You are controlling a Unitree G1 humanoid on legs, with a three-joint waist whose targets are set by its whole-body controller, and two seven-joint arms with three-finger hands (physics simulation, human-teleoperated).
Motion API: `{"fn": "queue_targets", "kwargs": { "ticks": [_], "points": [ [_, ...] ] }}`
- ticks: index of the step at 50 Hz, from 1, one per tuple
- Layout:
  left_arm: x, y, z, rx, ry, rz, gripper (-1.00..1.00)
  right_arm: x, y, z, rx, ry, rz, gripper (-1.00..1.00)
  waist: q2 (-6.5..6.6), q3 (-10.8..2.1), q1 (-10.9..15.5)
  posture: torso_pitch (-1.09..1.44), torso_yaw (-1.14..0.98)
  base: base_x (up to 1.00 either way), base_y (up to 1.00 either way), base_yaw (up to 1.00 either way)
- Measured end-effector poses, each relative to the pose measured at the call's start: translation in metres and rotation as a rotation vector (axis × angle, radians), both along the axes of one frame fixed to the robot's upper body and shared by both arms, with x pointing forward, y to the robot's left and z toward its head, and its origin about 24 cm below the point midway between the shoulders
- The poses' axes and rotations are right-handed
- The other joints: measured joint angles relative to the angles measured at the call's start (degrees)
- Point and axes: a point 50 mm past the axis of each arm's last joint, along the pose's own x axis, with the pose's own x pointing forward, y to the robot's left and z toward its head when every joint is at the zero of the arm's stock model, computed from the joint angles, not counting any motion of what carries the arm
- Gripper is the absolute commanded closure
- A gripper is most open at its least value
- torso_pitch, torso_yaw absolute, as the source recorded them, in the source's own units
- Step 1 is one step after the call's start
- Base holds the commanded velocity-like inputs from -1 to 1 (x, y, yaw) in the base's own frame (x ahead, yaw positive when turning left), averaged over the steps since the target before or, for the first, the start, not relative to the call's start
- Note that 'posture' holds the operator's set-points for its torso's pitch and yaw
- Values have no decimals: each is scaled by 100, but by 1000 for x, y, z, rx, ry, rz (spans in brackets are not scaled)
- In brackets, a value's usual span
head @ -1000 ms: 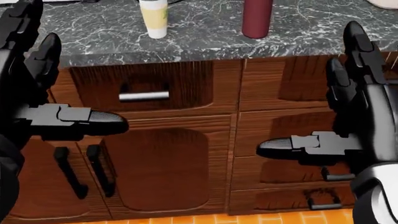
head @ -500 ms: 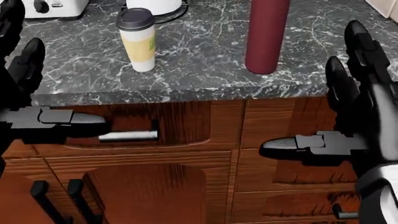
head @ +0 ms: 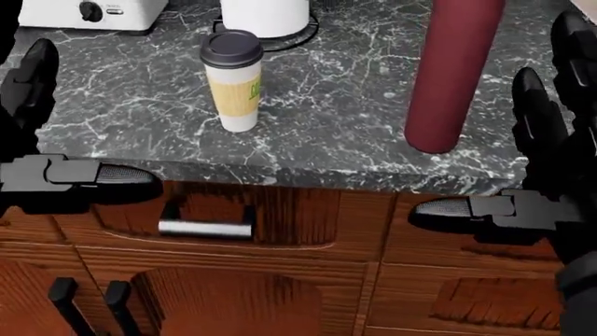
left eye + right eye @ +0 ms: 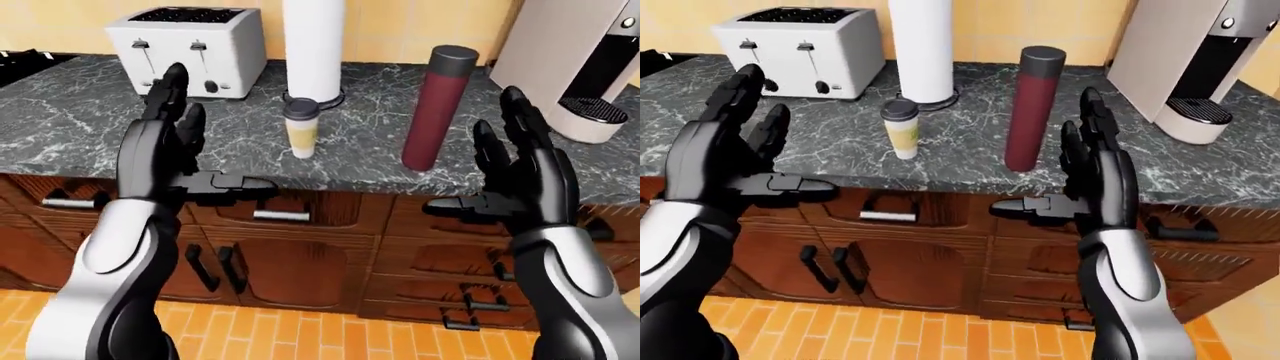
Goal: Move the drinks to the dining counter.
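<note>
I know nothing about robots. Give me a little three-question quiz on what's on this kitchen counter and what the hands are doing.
1. True or false: the left hand is closed around the coffee cup.
2. Which drink stands nearer the coffee machine? A) the coffee cup B) the maroon bottle
3. Fill in: the white appliance at the left-eye view's upper left, beside the paper towel roll, is a ____.

Key
1. False: both the left hand and the right hand are open, held short of the counter, touching nothing.
2. B
3. toaster
</note>
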Motion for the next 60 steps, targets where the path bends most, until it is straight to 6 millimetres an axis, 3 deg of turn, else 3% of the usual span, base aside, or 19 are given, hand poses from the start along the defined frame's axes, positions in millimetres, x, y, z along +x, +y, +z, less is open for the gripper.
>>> {"fn": "queue_targets", "kwargs": {
  "ticks": [6, 19, 39, 50, 60],
  "points": [
    [5, 0, -6, -2, 27, 5, -100, -5, -7, 4, -1, -20, -31, -100, -100, 53, -136, 0, 0, 0, 0, 0],
    [5, -5, -3, 2, 17, -23, -100, 2, -13, 6, -13, -8, -75, -100, 26, 37, -221, 0, 0, 0, 0, 0],
    [9, -7, -8, 2, 30, -26, -100, 82, 3, 35, -104, 92, -130, -100, -41, 80, -113, 0, 0, 0, 0, 0],
    [10, -6, -10, -3, 35, -27, -100, 120, 27, 38, -130, 131, -115, -100, -9, 83, -96, 0, 0, 0, 0, 0],
    [22, -3, -10, 2, 42, -20, -100, 164, 32, 34, -138, 196, -135, -100, 5, 48, -116, 0, 0, 0, 0, 0]
  ]
}}
